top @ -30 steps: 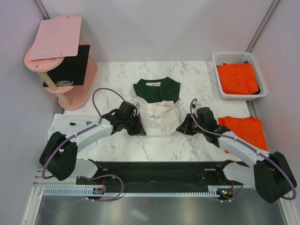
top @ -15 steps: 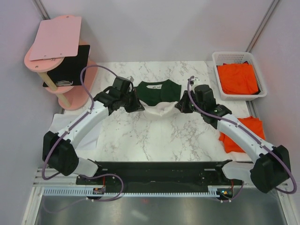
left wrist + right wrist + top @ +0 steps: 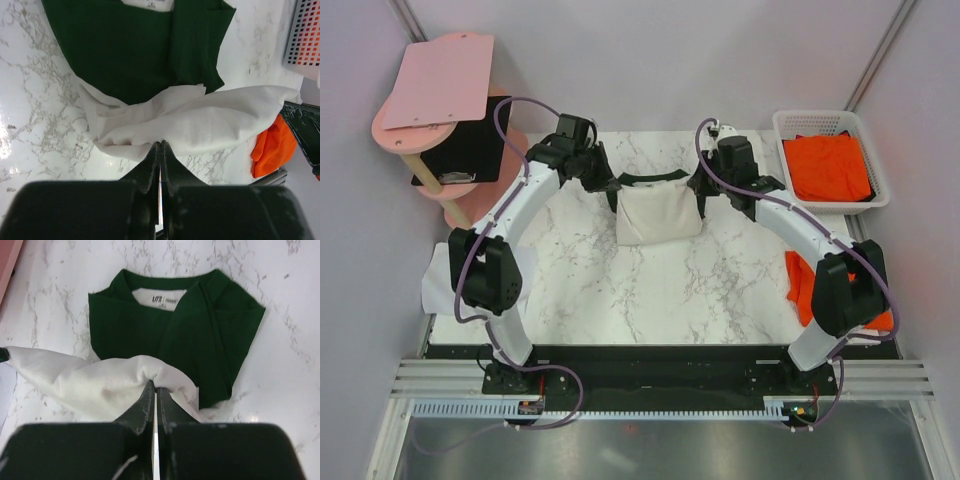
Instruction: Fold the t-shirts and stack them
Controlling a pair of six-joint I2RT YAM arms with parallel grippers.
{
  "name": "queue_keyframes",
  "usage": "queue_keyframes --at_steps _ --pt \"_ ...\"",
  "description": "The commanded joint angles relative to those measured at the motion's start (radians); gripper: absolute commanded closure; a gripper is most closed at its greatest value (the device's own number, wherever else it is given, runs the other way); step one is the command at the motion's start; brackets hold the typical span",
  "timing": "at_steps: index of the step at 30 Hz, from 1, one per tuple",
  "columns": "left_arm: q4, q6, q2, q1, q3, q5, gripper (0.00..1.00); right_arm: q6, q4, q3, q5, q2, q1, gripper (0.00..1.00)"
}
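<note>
1. Cream-white t-shirt (image 3: 658, 212): at 12 o'clock above the surface (image 3: 620, 290), half folded.
2. Left fingers (image 3: 156, 150) and right fingers (image 3: 150, 392): pinched tight on its white hem.
3. Risk: uneven arm travel could skew the fold; thin pinch may slip.

I find the left gripper (image 3: 610, 188) and right gripper (image 3: 699, 192) both clamped on the cream-white t-shirt (image 3: 658, 215), one at each upper corner. Its pale panel hangs between them above the worktop (image 3: 650, 290). Well right of the right gripper, a white basket (image 3: 817, 116) holds an orange t-shirt (image 3: 828, 166). A second orange t-shirt (image 3: 798, 285) lies nearer the bases, partly behind the right arm.
</note>
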Motion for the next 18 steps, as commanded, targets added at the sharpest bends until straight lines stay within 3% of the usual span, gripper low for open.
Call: queue_keyframes --at_steps 1,11,18 --pt "-0.028 0.062 0.063 0.031 0.155 0.055 0.98 -0.034 0.065 0.145 0.014 0.091 -0.012 0.99" --pt "-0.118 0.076 0.354 0.091 0.555 0.125 0.98 -0.037 0.072 0.350 -0.001 0.310 -0.064 0.99" --pt "-0.118 0.064 0.563 0.108 0.680 0.177 0.98 -0.024 0.060 0.507 -0.015 0.526 -0.095 0.98"
